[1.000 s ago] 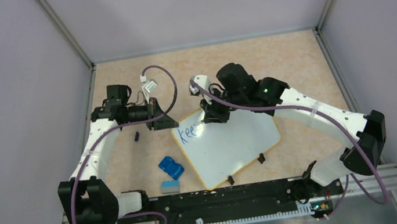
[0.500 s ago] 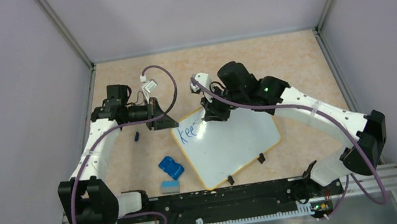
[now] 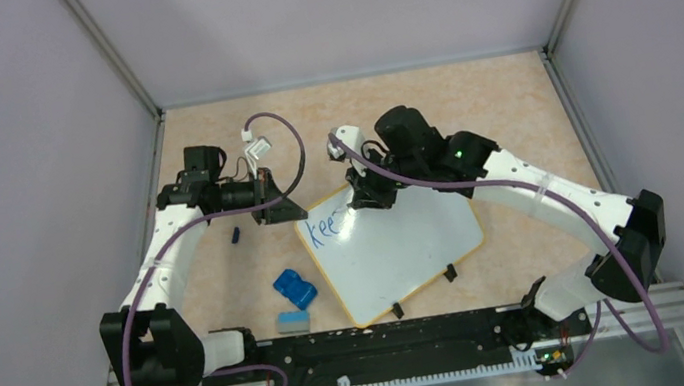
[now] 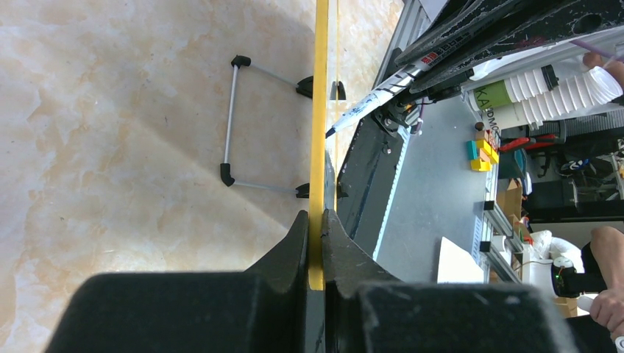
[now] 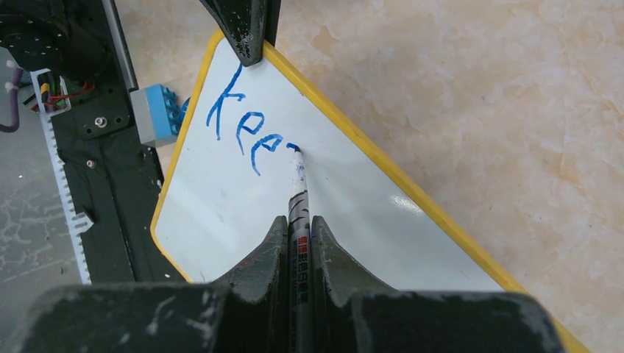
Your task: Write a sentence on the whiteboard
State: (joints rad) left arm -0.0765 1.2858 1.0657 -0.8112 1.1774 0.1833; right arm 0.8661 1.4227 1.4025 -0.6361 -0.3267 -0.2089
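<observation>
I have the whiteboard [image 3: 407, 249] sitting askew on the surface [image 3: 478, 113], with its two black clips [image 3: 397, 309] on the edge nearest the arm bases. My left hand [image 4: 315, 220] is at the board's far-left corner, fingers pressed together on the yellow rim. From that wrist the board shows edge-on, and a thin wire frame [image 4: 231, 118] runs from the clips on the side of the board that faces the surface.

My right hand [image 5: 298, 224] is over the board's far edge, closed tight around the marker [image 5: 297, 193]. The marker's tip touches the white face just past the last letter. The sentence [image 5: 246, 125] so far reads "kee" in blue plus a short stroke, written near the corner my left hand grips.

Off the board's left edge lie a blue block [image 3: 295, 287] and, nearer the bases, a pale blue-and-grey block [image 3: 291, 321]. A small dark piece [image 3: 236, 235] lies further left.
</observation>
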